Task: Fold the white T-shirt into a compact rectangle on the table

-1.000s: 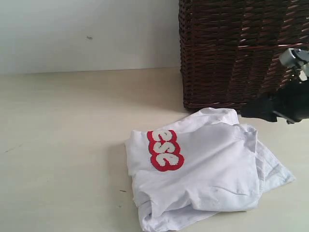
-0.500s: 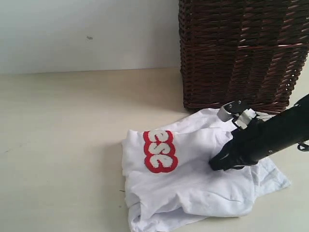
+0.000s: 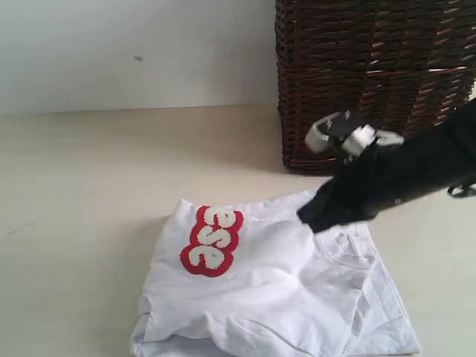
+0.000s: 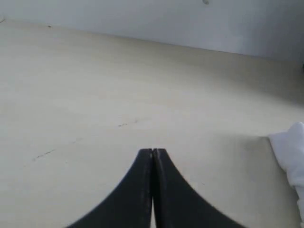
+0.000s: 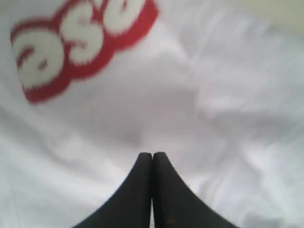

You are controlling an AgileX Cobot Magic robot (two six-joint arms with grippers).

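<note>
Nearest, on the table (image 3: pixel 89 186), the white T-shirt (image 3: pixel 260 290) lies folded, lettering (image 3: pixel 212 239) up. Over its far edge the right gripper (image 3: pixel 311 218) hangs, jaws pressed together; the left gripper (image 4: pixel 152 151), likewise closed, hovers above the table. Behind stands a wicker basket (image 3: pixel 372 74).

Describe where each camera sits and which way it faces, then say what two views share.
Exterior view: off the arms, facing across the pale cream table to the dark brown wicker basket; the closed right hand shows.
Left wrist view: on the left wrist, looking past the closed left hand at the table.
Right wrist view: on the right wrist, looking down past the right hand at the soft white T-shirt with red-outlined lettering.
All three show the T-shirt.
</note>
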